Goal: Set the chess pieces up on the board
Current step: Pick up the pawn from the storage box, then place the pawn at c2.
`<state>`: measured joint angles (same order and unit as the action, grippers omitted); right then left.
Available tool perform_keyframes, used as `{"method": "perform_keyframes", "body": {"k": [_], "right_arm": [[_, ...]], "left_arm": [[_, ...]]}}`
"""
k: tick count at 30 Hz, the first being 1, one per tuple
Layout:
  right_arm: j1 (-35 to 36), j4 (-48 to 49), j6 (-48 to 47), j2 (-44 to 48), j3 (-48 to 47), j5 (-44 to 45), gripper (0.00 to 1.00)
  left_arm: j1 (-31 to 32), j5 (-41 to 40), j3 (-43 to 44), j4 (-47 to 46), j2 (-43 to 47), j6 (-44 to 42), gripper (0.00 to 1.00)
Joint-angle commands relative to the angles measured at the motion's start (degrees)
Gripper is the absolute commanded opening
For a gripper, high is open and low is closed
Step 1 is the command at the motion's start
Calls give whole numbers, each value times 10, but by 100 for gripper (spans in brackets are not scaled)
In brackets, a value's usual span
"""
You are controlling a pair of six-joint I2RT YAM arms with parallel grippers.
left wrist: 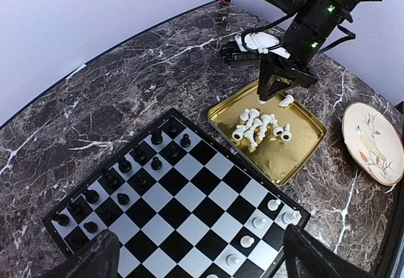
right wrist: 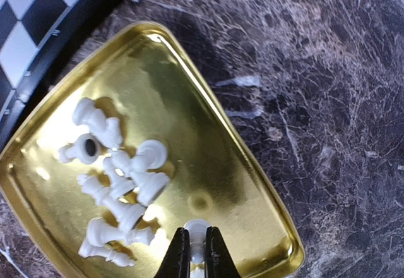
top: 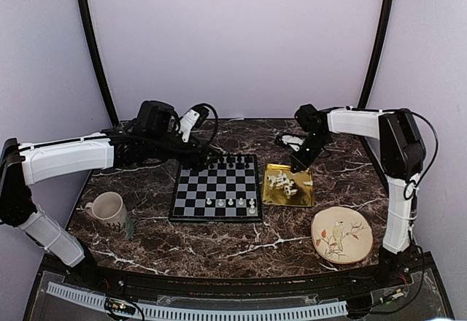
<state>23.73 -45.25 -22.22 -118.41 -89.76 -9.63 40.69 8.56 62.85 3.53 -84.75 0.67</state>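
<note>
The left hand [left wrist: 201, 260] hung spread wide above the board [left wrist: 189, 193], which carried black men [left wrist: 124, 165] and a few white chess pieces [left wrist: 259, 222]. Over the gold tray [left wrist: 287, 159] on the marble surface [top: 219, 246], the right hand [right wrist: 197, 241] pinched one white chessman [right wrist: 197, 227] beside the loose heap.

Chess pieces [left wrist: 259, 126] lie heaped beside board [left wrist: 189, 189], perhaps twenty on it.
</note>
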Motion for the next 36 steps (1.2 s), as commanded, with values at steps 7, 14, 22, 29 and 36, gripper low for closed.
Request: {"method": "perform_keyframes", "body": {"k": [7,14,22,29,36], "right_arm": [[98,-49,-18,67,-93,-83,5],[207,-81,-26,-9,-206,-54,5],[291,-112,-36,-141,-366,-7,5],[329,-119,-29,-215,-457,-17,5],[345,-113,-22,-249,-476,-33,5]], "left_arm": [[-19,-118,10,-2,42,4,92],[-81,-216,-30,-51,116,46,92],[-122,-259,-86,-121,190,58,92],[-135,-247,-94,-133,201,59,91],[-138,-233,-92,-131,199,63,91]]}}
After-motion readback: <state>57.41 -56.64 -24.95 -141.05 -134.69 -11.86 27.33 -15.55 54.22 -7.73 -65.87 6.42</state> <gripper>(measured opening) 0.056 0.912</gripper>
